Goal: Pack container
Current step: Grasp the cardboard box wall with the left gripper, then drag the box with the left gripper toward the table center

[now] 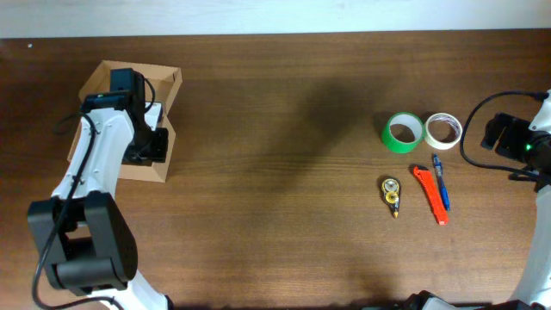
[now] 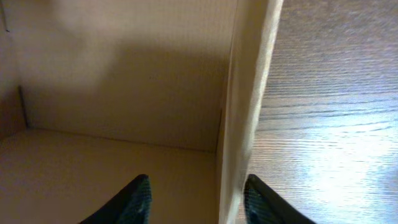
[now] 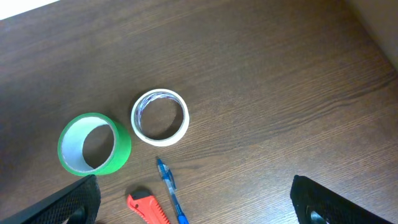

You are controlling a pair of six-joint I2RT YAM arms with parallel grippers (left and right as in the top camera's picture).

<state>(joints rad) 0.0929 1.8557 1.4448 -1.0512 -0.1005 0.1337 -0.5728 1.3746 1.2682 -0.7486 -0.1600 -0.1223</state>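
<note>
Left fingers (image 2: 134, 199) at half width astride the side wall of the container (image 2: 245, 93), one tip inside, one outside, with a gap showing between the inner tip and the cardboard; no pinch visible yet. Just past them, bare cardboard floor and back wall, with nothing packed inside as far as seen. Container itself open-topped on the counter (image 1: 275, 172), largely hidden under the left arm from overhead. Well apart from the container, across bare wood: yellow dispenser (image 1: 392, 194), orange cutter (image 3: 146, 208), blue pen (image 3: 168, 186), green tape roll (image 3: 93, 143) and white tape roll (image 3: 160, 116), all loose. Farthest from the container, right fingers (image 3: 78, 199) spread wide beyond the rolls, holding nothing.

Likely trouble from here: thin wall buckling or creasing under a hard squeeze; light, empty container skidding or tipping if hauled by one wall; outer tip snagging a flap on withdrawal. Further along, round rolls apt to slip from an off-centre grab, and the slim pen awkward to lift off flat wood.
</note>
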